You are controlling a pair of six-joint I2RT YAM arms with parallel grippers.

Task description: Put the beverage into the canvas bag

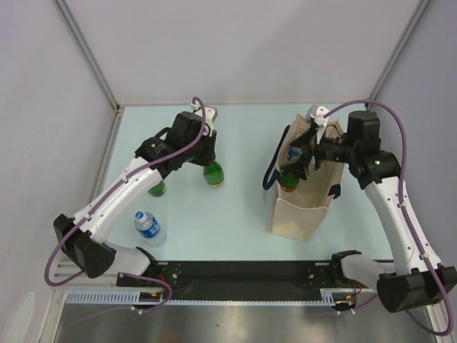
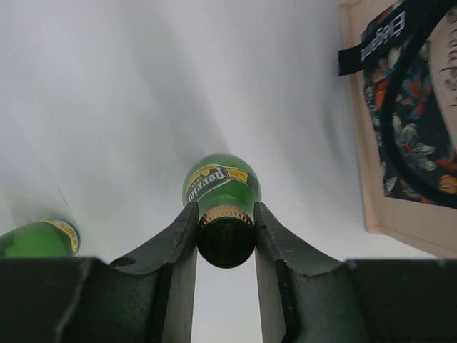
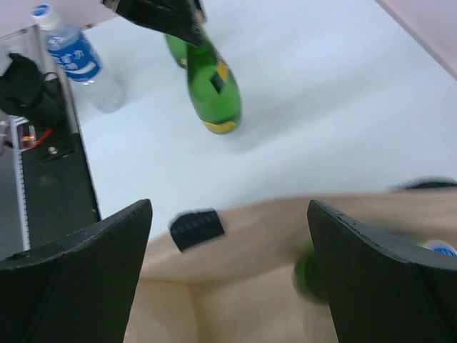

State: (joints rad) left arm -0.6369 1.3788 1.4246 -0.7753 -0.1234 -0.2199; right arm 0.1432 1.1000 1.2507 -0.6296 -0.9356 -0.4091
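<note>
Canvas bag: I count one green bottle inside.
Counter: two green bottles, one water bottle.
Left jaws: clamping a Perrier bottle.
Right jaws: wide.

Mouth of canvas bag is crowded: right gripper hangs over it, and a bottle stands inside. Navy handle loops off the bag's left side. There's a free lane on the table between the bag and the green bottle clamped in left gripper. Second green bottle and water bottle clutter near-left. Far strip is free.
</note>
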